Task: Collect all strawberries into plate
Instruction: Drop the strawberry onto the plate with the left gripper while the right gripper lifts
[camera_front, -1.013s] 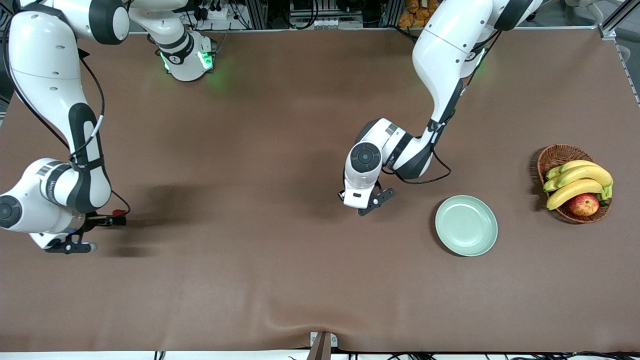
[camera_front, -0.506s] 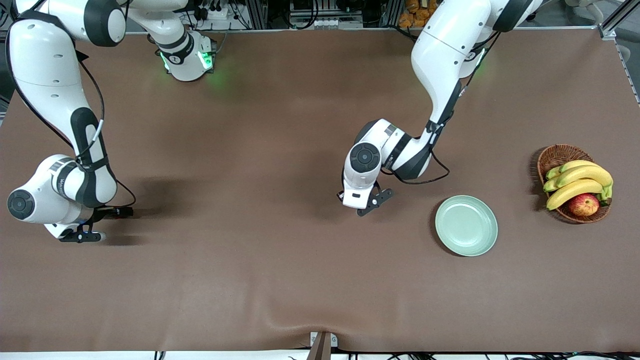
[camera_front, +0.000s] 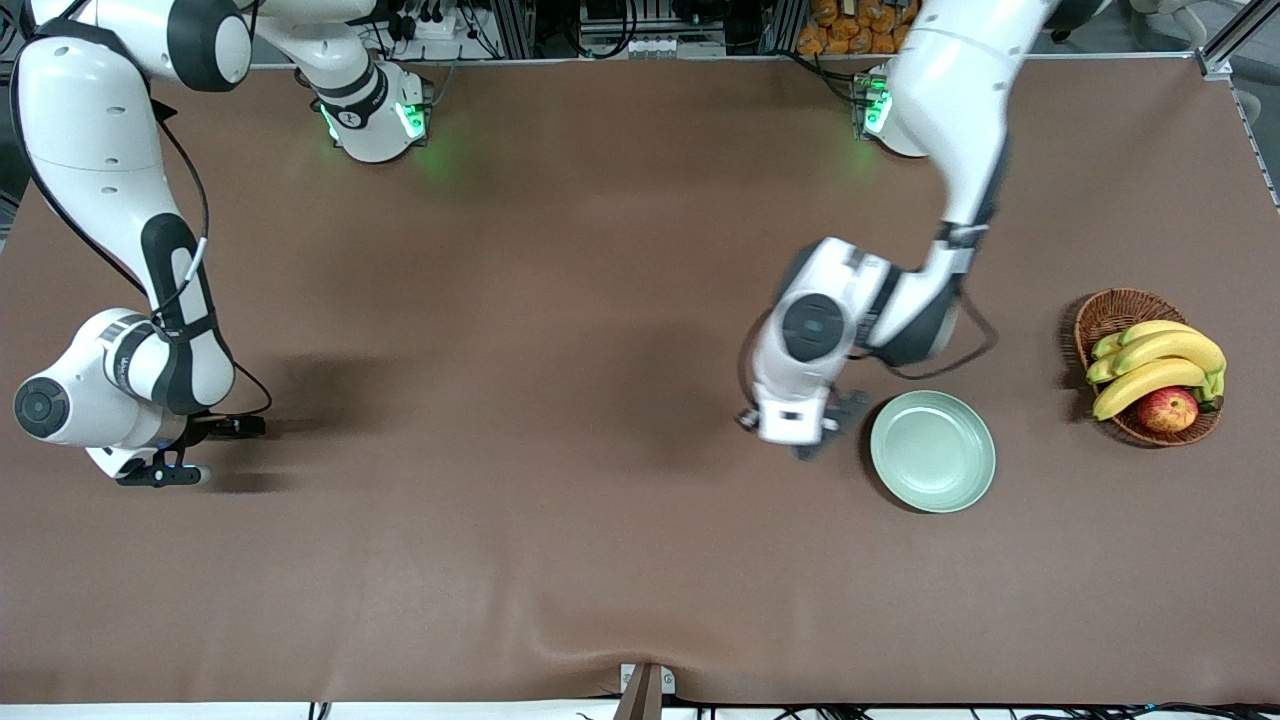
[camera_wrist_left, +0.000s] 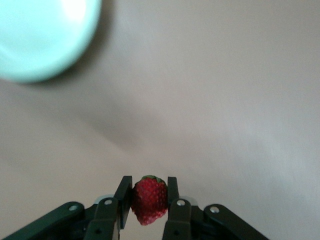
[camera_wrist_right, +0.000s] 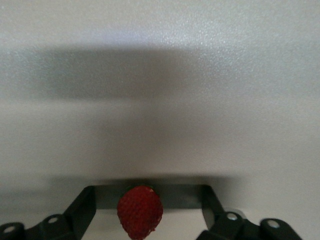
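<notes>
Front view: the left arm bends down from its base at the table's top edge, and the left gripper (camera_front: 815, 432) now hangs just beside the plate (camera_front: 932, 451), having swung over from mid-table. The right gripper (camera_front: 195, 450) stays low near the right arm's end of the table.

Left wrist view: fingers (camera_wrist_left: 123, 196) are clamped on a strawberry (camera_wrist_left: 149, 199), hidden from the front.

Right wrist view: fingers (camera_wrist_right: 83, 203) stand apart around a second strawberry (camera_wrist_right: 140, 211), not touching it.
</notes>
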